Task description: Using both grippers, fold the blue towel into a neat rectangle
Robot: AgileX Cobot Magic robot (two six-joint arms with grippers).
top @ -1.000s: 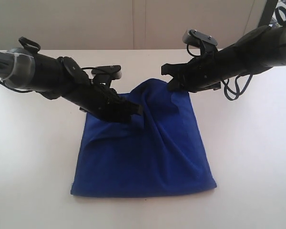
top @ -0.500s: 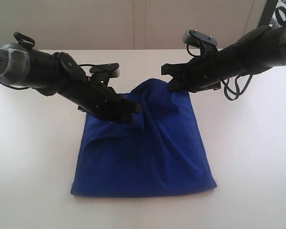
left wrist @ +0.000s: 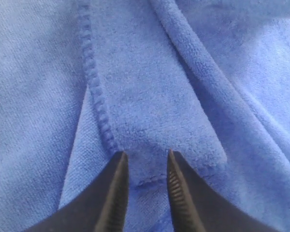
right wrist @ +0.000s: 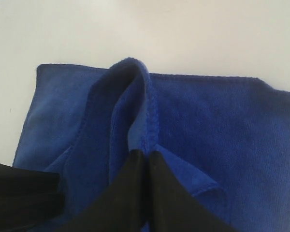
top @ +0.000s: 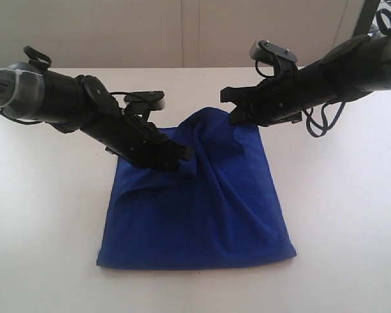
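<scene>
Pinches the far edge of the blue towel [top: 202,215] with the right gripper [top: 234,117], jaws pressed together on a raised ridge of cloth. Sets the left gripper [left wrist: 145,159] at a hemmed corner near the middle, jaws slightly parted, clamping nothing. Leaves the rest flat on the table [top: 339,215].

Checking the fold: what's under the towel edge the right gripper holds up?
More of the blue towel, a lower layer lying flat. The table beneath it is covered.
</scene>
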